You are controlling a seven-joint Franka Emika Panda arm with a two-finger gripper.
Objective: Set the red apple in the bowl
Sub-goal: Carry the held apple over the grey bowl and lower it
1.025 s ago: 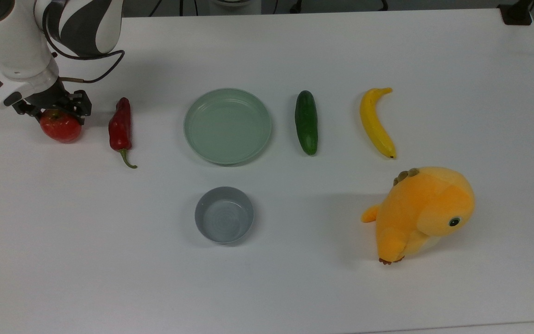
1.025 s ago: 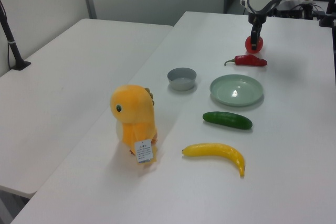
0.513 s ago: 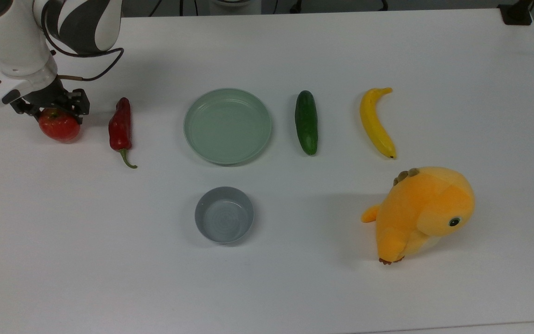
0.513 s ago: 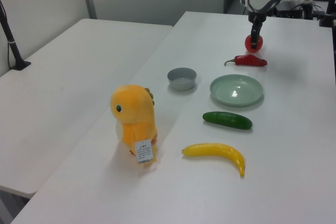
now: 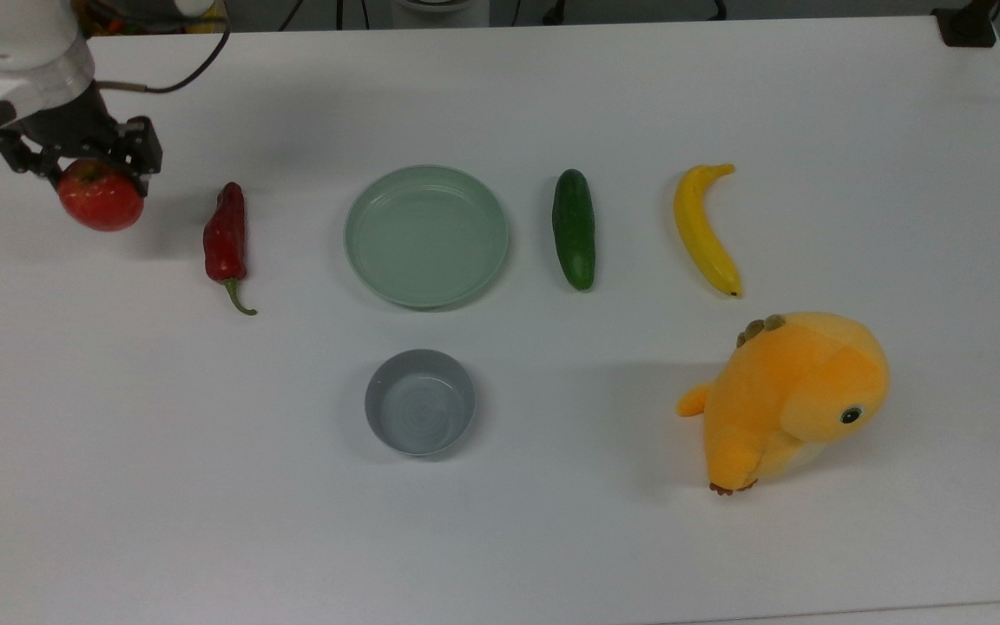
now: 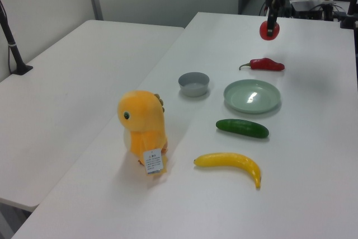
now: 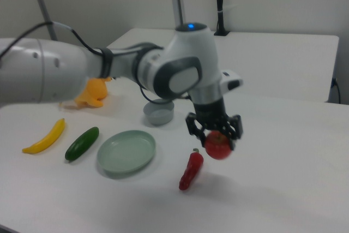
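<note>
Glossy and round, the red apple [image 5: 101,202] hangs clear of the matte white table [image 5: 552,538], pinched at its top between the black two-finger gripper [image 5: 76,165], which is closed onto it. Well apart sits the small round grey bowl [image 5: 420,401] with upright sides, near the shallow pale green plate [image 5: 426,235] and wrinkled dark red chilli [image 5: 226,234].

- The white arm [image 7: 82,69] reaches in from the right view's left, bending at a grey-banded joint and turning straight down at the wrist.
- A blue light glows on top of the wrist housing.
- The black gripper [image 5: 83,169] hangs at the top view's far left, fingers pointing down.
- Its fingers [image 7: 192,126] are clamped on either side of the red apple [image 5: 101,198], which hangs clear above the table [image 5: 552,538].
</note>
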